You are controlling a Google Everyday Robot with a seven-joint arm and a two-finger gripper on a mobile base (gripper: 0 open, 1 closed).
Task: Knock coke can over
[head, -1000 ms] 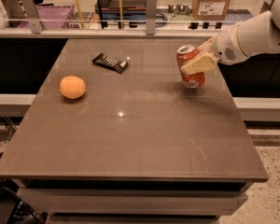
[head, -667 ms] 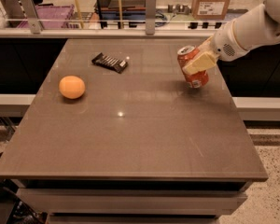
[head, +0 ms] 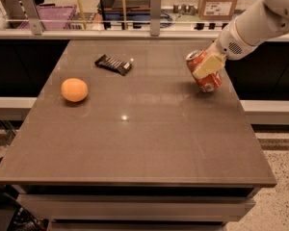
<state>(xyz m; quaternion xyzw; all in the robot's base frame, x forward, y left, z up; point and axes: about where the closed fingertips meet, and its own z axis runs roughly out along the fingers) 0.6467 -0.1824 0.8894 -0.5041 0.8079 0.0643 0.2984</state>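
The coke can is red-orange with a silver top. It stands on the right side of the brown table, tilted with its top leaning left and its base on the tabletop. My gripper reaches in from the upper right on a white arm. One pale finger lies across the front of the can and the other is hidden behind it. The gripper is shut on the can.
An orange lies on the left of the table. A dark snack packet lies at the back centre. The can is near the table's right edge. A rail with posts and shelves with boxes run behind the table.
The arm has moved a little to the right. The can has stayed tilted in the gripper and shifted slightly right.
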